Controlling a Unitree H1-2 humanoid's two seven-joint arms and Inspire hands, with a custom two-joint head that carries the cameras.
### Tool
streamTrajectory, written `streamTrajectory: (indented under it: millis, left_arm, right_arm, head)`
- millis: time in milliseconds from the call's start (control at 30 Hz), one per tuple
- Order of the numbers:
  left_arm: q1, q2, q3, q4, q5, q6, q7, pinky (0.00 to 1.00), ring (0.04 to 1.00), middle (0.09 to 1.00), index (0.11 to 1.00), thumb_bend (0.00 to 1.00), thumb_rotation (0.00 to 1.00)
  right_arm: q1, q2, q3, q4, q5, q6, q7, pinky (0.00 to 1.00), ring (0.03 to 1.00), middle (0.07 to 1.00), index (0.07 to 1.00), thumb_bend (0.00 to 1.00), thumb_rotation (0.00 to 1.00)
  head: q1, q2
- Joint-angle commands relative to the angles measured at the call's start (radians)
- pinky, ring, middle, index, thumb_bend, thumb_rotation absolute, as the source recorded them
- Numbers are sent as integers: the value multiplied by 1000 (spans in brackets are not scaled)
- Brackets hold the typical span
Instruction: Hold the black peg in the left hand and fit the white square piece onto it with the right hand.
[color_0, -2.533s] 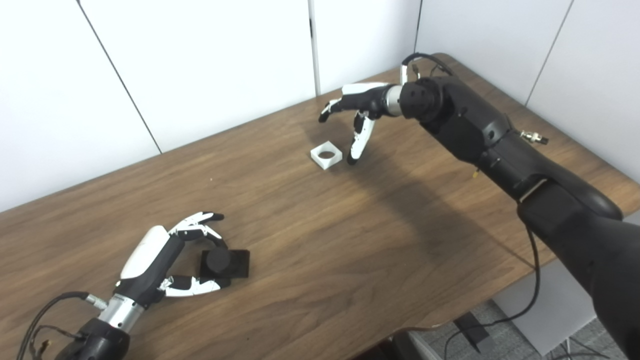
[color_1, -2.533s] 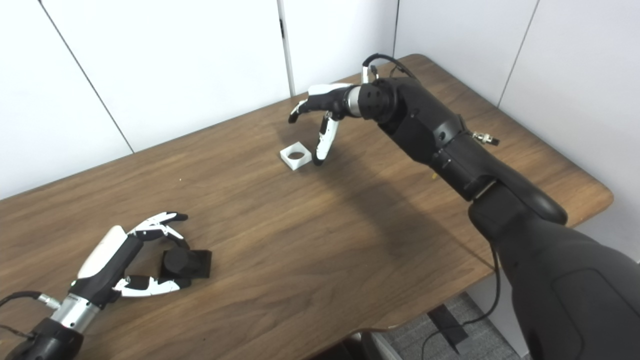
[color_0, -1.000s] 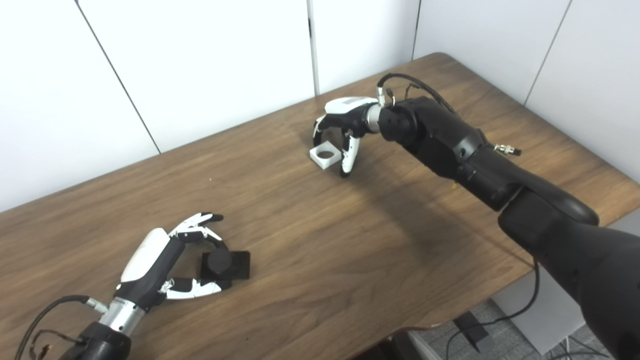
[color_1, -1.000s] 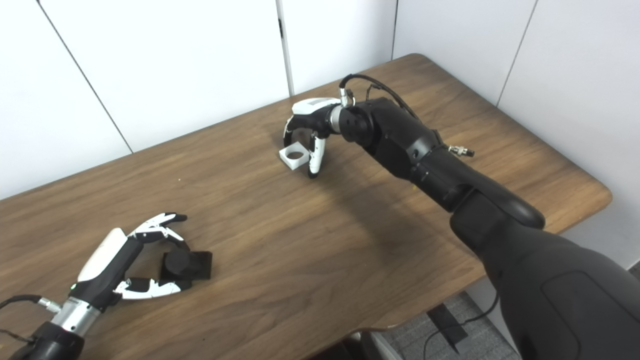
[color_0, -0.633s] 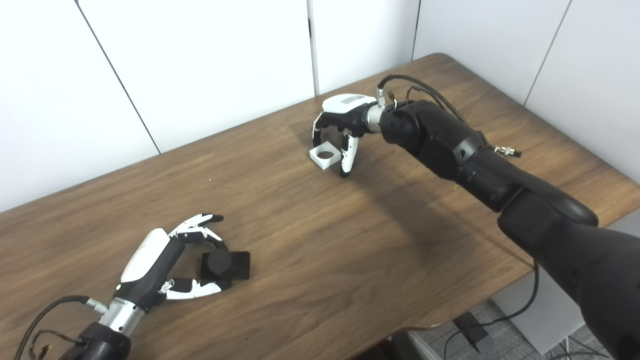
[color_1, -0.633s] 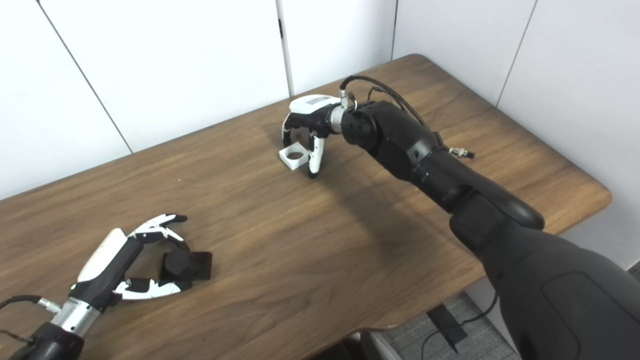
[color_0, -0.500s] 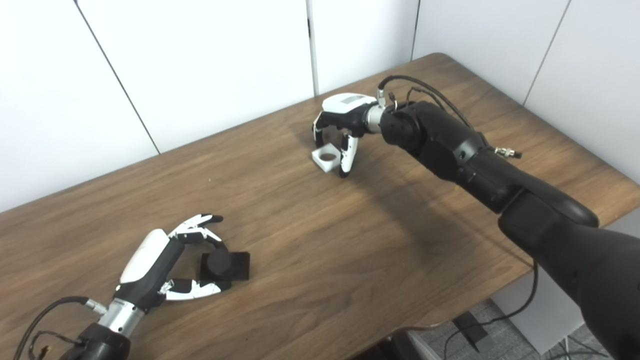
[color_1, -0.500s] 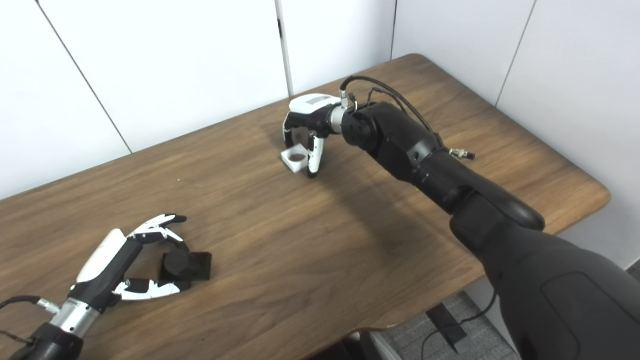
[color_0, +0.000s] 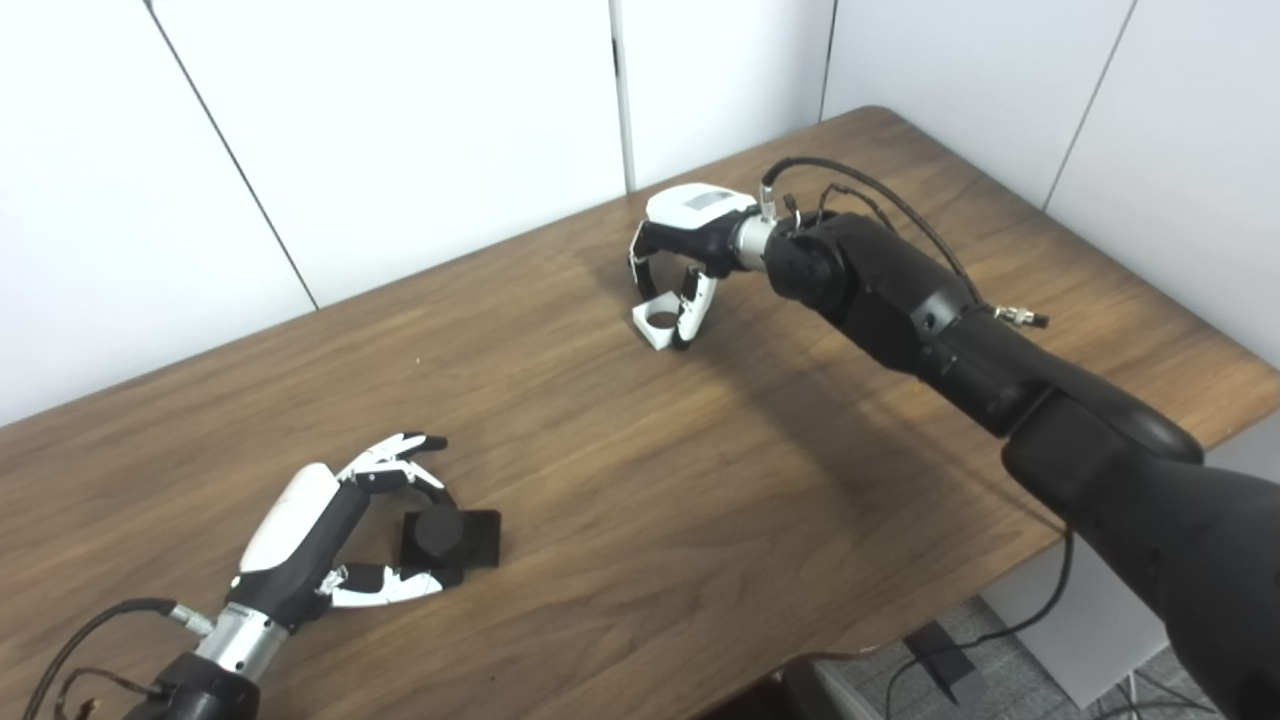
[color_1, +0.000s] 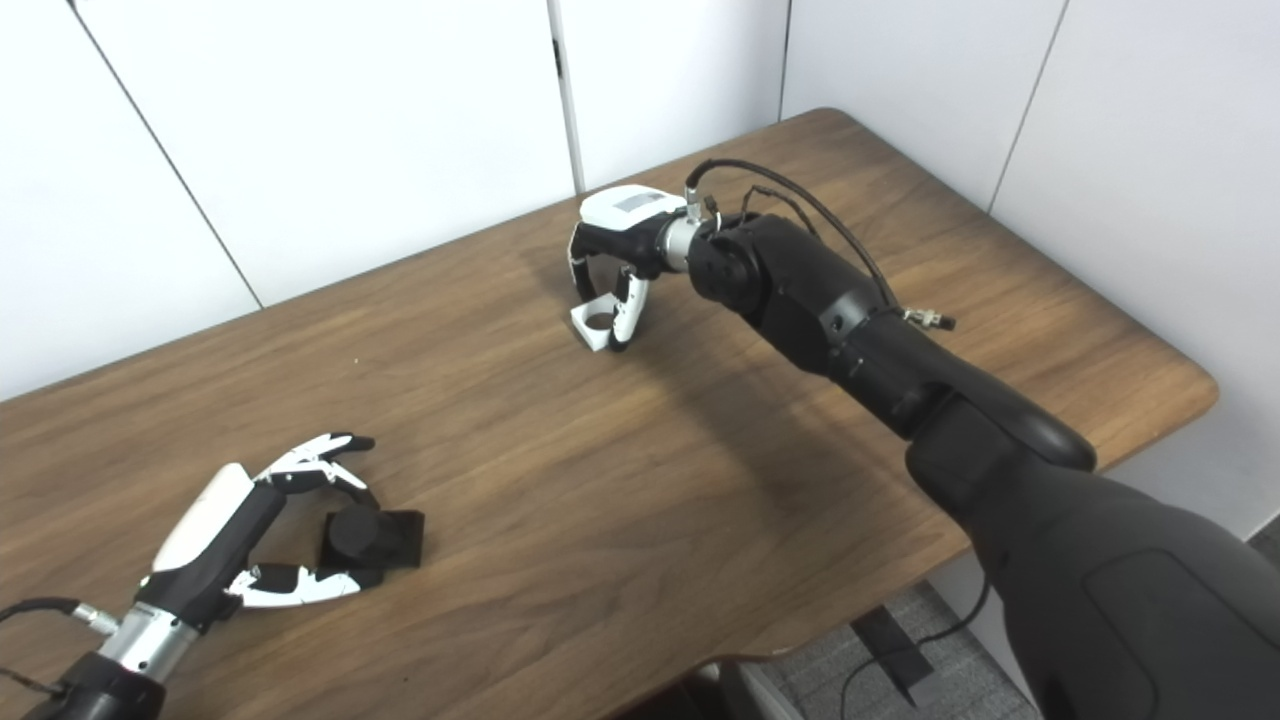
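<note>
right robot hand (color_0: 683, 245) pinches the white square piece (color_0: 658, 322); left robot hand (color_0: 330, 530) cups the black peg (color_0: 448, 537).

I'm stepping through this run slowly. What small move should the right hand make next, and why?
Probably lift the white square piece straight up a little. The right hand has fingers and thumb closed on its sides, and it looks tilted, one edge still near the table. The black peg sits far off between the left hand's open fingers, so it needs clearance before carrying.

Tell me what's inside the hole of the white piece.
Nothing fills the hole of the white piece; it looks dark and empty. The right hand pinches the piece, tilting it. Whether the table shows through cannot be told.
</note>
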Motion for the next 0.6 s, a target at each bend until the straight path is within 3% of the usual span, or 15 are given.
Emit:
streamTrajectory:
  millis: [0,100,267,433,567]
  left_arm:
    - [65,31,-48,35,53,57,-112,783,914,866,491,522,54]
    - [66,29,-48,29,55,65,-113,772,914,866,491,523,55]
    - [65,21,-55,20,70,76,-107,773,911,866,491,523,57]
    - [58,0,-69,22,79,99,-109,776,925,874,491,523,60]
    - [54,-11,-75,18,91,111,-106,777,933,879,491,523,62]
  right_arm:
    - [-7,-4,2,0,-30,3,-15,724,824,800,483,520,141]
    - [-4,-7,-1,-1,-29,-5,-23,726,821,794,482,521,140]
    - [11,-17,-19,-15,-14,-20,-36,711,821,788,482,521,138]
    - [32,-47,-52,-37,14,-48,-28,737,831,798,482,520,138]
    - [42,-68,-67,-45,33,-70,-26,738,830,802,483,521,135]
  head:
    - [2,2]
    - [20,7]
    - [109,27]
    - [298,62]
    - [374,75]
